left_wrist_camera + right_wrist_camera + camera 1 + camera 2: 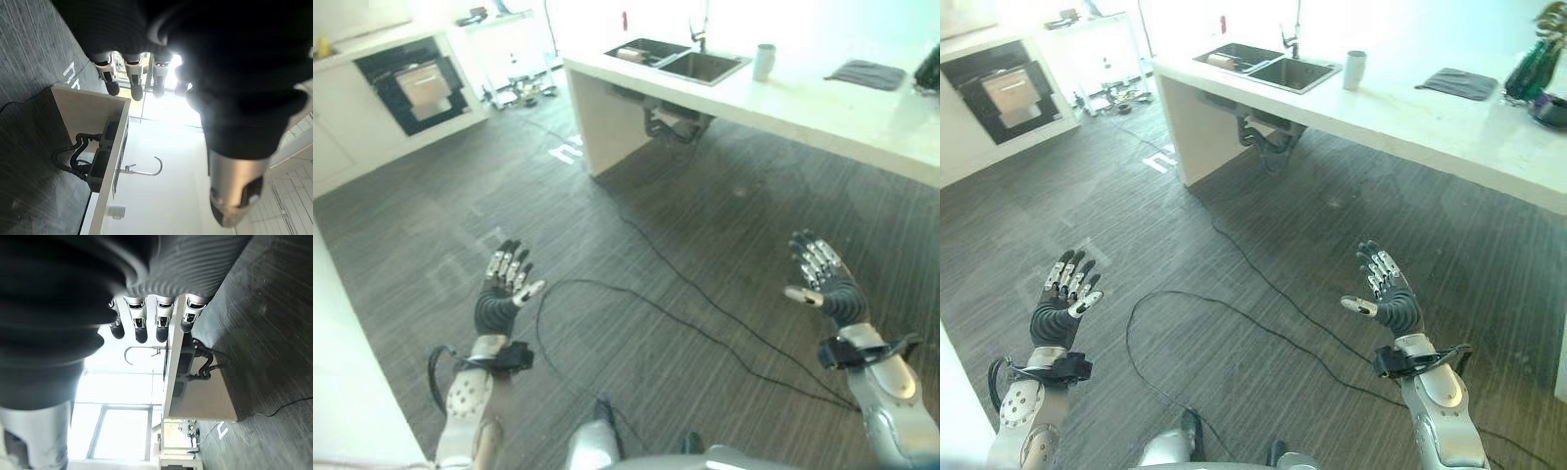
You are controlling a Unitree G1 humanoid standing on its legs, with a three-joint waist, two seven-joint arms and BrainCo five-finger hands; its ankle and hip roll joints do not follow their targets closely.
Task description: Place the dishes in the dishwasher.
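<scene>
A pale cup (764, 61) stands on the white island counter (822, 108) just right of the double sink (677, 61). Something pale lies in the sink's far basin (631, 54). A dark built-in appliance (411, 86) with a pale towel hanging on its front sits in the cabinets at the far left. My left hand (504, 284) and right hand (822, 274) hover over the dark wood floor, well short of the counter. Both are open with straight fingers and hold nothing. The left fingers (132, 83) and right fingers (142, 328) point toward the sink and its faucet (146, 169).
A grey cloth (868, 73) lies on the counter right of the cup. A dark bowl (1549, 110) and a green plant (1536, 59) stand at the counter's far right. Small clutter (524, 93) sits on the floor by the far wall. A white surface (342, 392) borders my left.
</scene>
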